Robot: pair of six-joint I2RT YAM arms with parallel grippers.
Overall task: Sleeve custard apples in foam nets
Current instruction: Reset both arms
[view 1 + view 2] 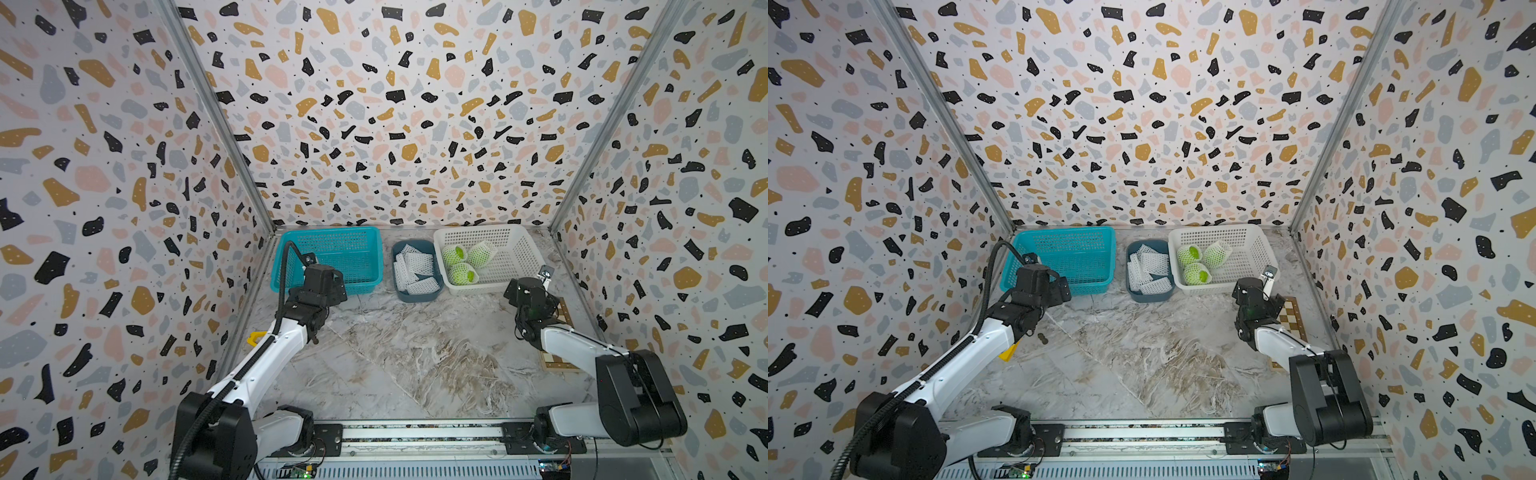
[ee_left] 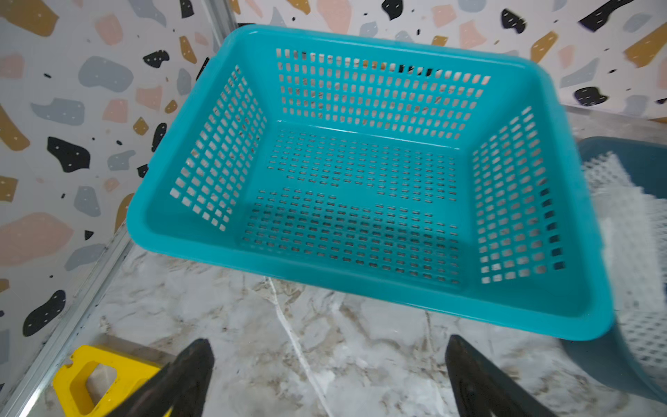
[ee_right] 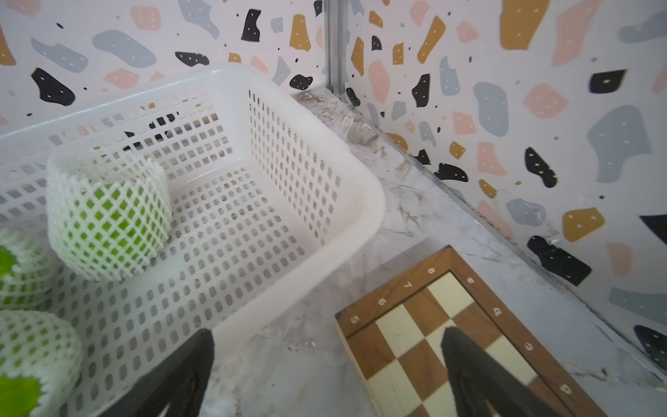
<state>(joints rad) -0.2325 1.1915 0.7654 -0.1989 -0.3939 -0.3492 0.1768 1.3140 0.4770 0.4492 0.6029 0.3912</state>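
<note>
Custard apples (image 1: 462, 275) lie netted in a white basket (image 1: 524, 266) on marbled tabletop (image 1: 415, 353), terrazzo-print walls (image 1: 395, 104) around — left gripper (image 2: 328, 346), right gripper (image 3: 326, 335) agape.

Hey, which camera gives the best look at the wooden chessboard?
The right wrist view: the chessboard fills its corner, squares and edge markings sharp, beside the white basket. In both top views it is a small strip largely hidden behind the right arm. The left wrist view misses it.

Three bright green custard apples (image 1: 463, 274) sat bunched at one end of the white basket (image 1: 513, 257), each sleeved in one of the white diamond-mesh foam nets (image 3: 108, 220). The spare nets (image 1: 415, 270) lay piled in the blue-grey tub (image 1: 417, 296) beside it.
</note>
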